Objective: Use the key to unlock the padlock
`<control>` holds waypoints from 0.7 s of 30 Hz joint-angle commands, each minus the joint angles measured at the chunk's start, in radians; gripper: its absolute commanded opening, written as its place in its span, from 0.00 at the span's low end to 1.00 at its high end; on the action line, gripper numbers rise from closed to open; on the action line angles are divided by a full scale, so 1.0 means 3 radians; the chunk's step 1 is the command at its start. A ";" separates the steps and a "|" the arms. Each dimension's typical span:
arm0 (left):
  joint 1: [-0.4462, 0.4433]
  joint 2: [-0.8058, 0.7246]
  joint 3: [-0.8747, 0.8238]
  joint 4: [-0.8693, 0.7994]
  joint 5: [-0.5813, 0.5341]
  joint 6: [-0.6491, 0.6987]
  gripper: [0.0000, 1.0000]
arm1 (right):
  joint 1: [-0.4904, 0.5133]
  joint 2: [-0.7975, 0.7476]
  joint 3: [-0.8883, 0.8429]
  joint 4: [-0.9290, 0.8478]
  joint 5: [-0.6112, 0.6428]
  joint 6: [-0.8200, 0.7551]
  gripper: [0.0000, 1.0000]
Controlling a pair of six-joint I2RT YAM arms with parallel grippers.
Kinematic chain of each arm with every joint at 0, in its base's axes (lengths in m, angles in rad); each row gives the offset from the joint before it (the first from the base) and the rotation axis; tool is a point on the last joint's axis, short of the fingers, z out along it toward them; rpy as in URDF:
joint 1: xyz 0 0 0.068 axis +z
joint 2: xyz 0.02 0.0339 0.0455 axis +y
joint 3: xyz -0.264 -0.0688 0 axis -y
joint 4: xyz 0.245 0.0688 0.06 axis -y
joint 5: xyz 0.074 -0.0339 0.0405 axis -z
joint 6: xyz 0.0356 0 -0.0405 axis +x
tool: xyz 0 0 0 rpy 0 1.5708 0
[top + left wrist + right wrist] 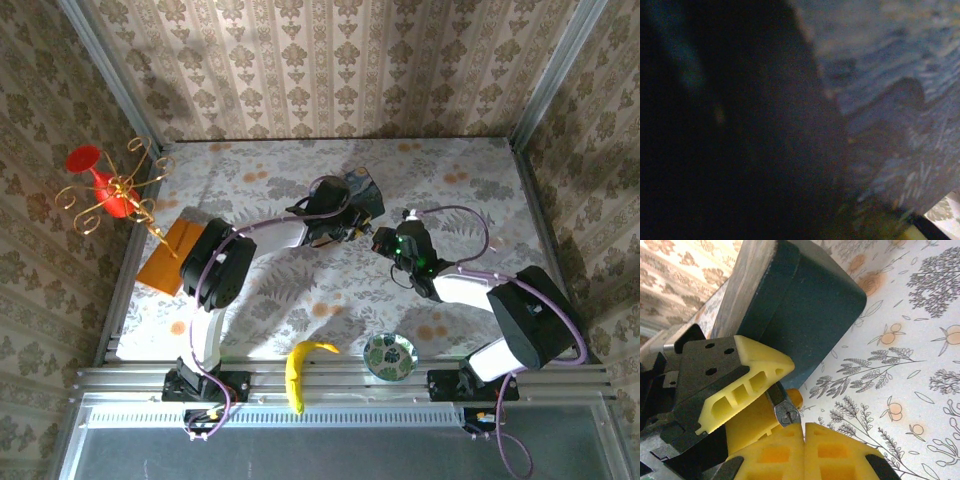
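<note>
My left claw (787, 385) pinches the tiny, likely slippery padlock (784, 410) by its dark body; right claw (804, 432) is pressed together.

Beige damask-papered walls (350, 70) on 3 sides, floral-cloth table (470, 190) w/ dappled light, alu rail (340, 378) at near edge

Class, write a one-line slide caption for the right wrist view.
Left gripper pinches the tiny padlock beside the blue box, with the shut right gripper just below.
</note>
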 commanded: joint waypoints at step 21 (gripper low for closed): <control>-0.0258 -0.0159 -0.0106 -0.0027 0.0768 -0.0245 0.00 | -0.0303 -0.0004 0.0114 -0.0002 -0.0686 0.0553 0.00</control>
